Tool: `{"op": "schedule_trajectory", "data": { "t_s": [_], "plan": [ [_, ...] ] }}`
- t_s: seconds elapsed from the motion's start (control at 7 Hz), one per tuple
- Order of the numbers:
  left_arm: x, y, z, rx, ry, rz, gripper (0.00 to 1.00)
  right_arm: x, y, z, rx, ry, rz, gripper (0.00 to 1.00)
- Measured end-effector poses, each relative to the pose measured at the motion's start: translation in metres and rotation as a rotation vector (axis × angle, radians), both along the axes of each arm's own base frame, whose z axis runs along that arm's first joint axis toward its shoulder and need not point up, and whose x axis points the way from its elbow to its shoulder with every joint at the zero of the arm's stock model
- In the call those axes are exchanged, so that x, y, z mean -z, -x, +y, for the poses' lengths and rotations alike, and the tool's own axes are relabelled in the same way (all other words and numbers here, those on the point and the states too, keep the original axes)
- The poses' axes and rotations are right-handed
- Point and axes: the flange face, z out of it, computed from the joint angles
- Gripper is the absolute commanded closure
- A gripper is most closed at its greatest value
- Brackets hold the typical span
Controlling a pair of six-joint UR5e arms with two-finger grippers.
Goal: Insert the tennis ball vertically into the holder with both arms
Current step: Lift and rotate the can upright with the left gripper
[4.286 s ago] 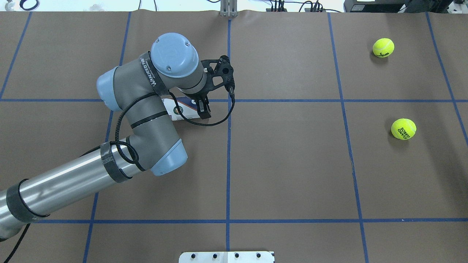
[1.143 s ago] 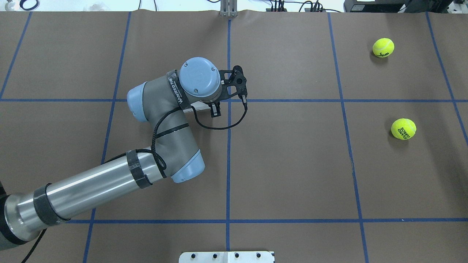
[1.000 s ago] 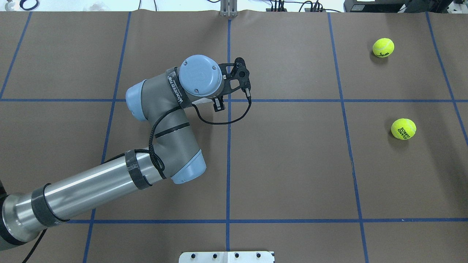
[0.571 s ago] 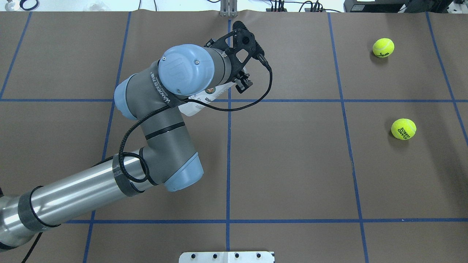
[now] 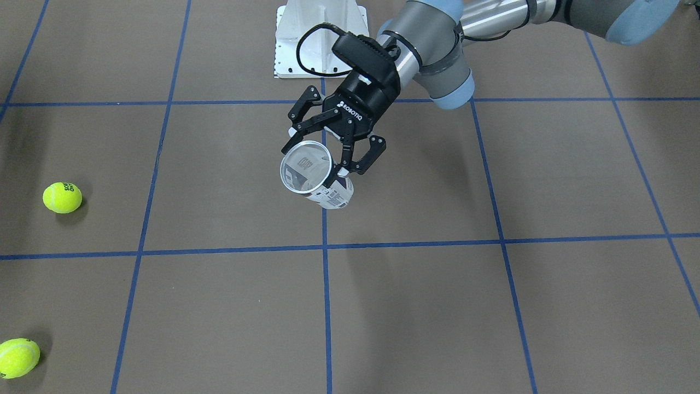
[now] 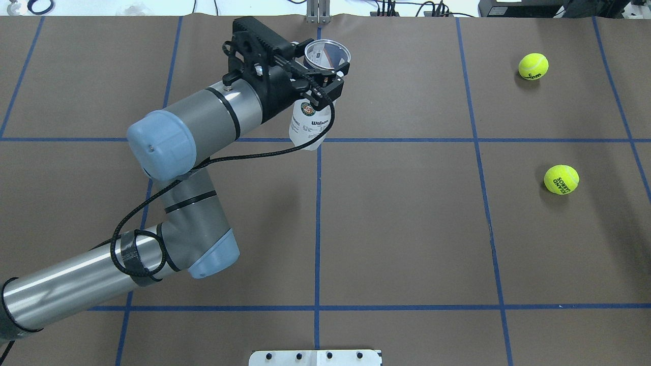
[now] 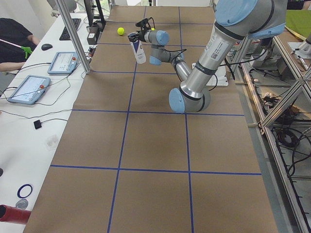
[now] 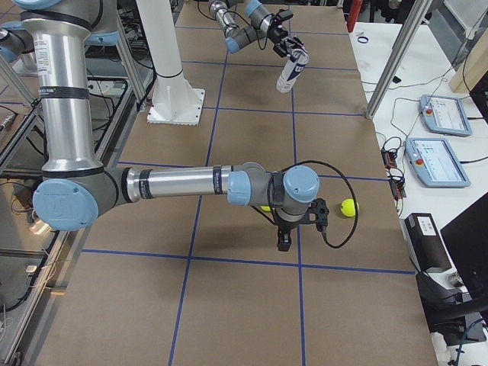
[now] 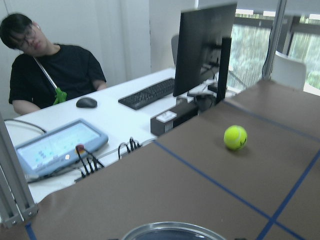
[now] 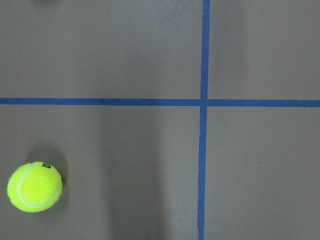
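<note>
My left gripper [image 6: 318, 81] is shut on the holder [image 6: 308, 119], a clear can with a white and navy label. It holds the can in the air over the table's far middle, nearly upright, open mouth [image 6: 327, 53] up. The front view shows the fingers [image 5: 350, 156] around the can [image 5: 331, 194] just below its rim. The can looks empty. Two yellow tennis balls [image 6: 533, 66] [image 6: 561, 179] lie at the right. My right gripper [image 8: 284, 244] points down near a ball [image 8: 348, 207]; it is open. The right wrist view shows one ball [image 10: 34, 186].
The white pedestal base [image 5: 320, 38] stands at the robot's side of the table. Blue tape lines [image 6: 318, 223] grid the brown table cover. A person [image 9: 50, 65] sits at a desk with tablets and a monitor beyond the far edge.
My left arm has lifted the can off the table, turned it from lying flat to nearly upright with the mouth up, and carried it toward the far edge.
</note>
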Motion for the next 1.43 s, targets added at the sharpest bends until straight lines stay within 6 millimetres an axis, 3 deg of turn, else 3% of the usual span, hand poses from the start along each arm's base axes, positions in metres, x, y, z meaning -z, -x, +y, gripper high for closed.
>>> {"op": "schedule_trajectory", "data": {
  "t_s": [0.29, 0.43, 0.57, 0.71, 1.0, 1.43],
  "plan": [
    [-0.025, 0.006, 0.006, 0.098, -0.029, 0.121, 0.67, 0.004, 0.000, 0.000, 0.000, -0.007, -0.006, 0.00],
    [-0.041, -0.001, 0.023, 0.145, -0.054, 0.161, 0.69, 0.007, 0.001, 0.000, 0.000, -0.009, -0.019, 0.00],
    [-0.061, -0.015, 0.049, 0.181, -0.092, 0.174, 0.73, 0.008, 0.002, 0.001, -0.001, -0.008, -0.033, 0.00],
    [-0.071, -0.035, 0.063, 0.199, -0.112, 0.159, 0.73, 0.007, 0.003, 0.001, 0.000, -0.006, -0.041, 0.00],
    [-0.071, -0.066, 0.048, 0.232, -0.115, 0.112, 0.72, 0.006, 0.003, 0.002, 0.000, -0.002, -0.044, 0.00],
    [-0.081, -0.078, 0.036, 0.243, -0.105, 0.074, 0.71, 0.004, 0.003, 0.002, 0.000, 0.003, -0.045, 0.00]
  ]
}}
